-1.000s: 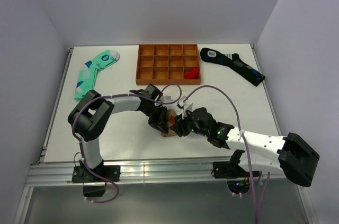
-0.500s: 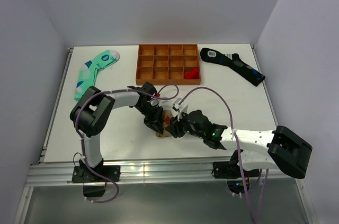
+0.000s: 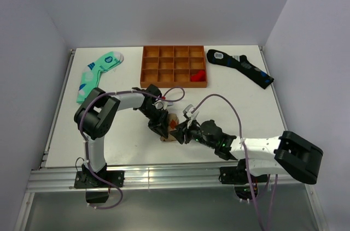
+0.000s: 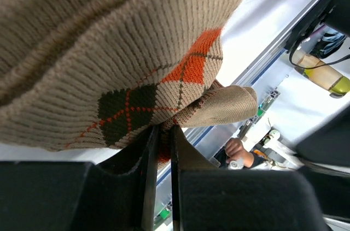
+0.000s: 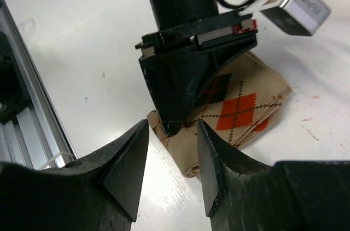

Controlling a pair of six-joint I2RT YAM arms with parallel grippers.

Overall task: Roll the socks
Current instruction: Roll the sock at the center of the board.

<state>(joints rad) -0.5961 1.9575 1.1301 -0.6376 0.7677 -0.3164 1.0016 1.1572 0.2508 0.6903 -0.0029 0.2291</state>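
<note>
Place: robotics lab test cell
Walls: plain white panels [image 3: 164, 7] on the left, far and right sides
Surface: white table [image 3: 126, 143]
Near edge: aluminium extrusion rail [image 3: 164, 178]
Equipment: two cabled robot arms [image 3: 97, 119]

The tan-brown ribbed knit sock [image 3: 171, 128] with orange-red and dark-brown argyle diamonds lies on the white worktop [image 3: 240, 94], towards the near edge and about midway across. It is folded over into a thick, flattened bundle of stacked layers, with 1 lower edge pinched in the left gripper [image 4: 162, 132]
</note>
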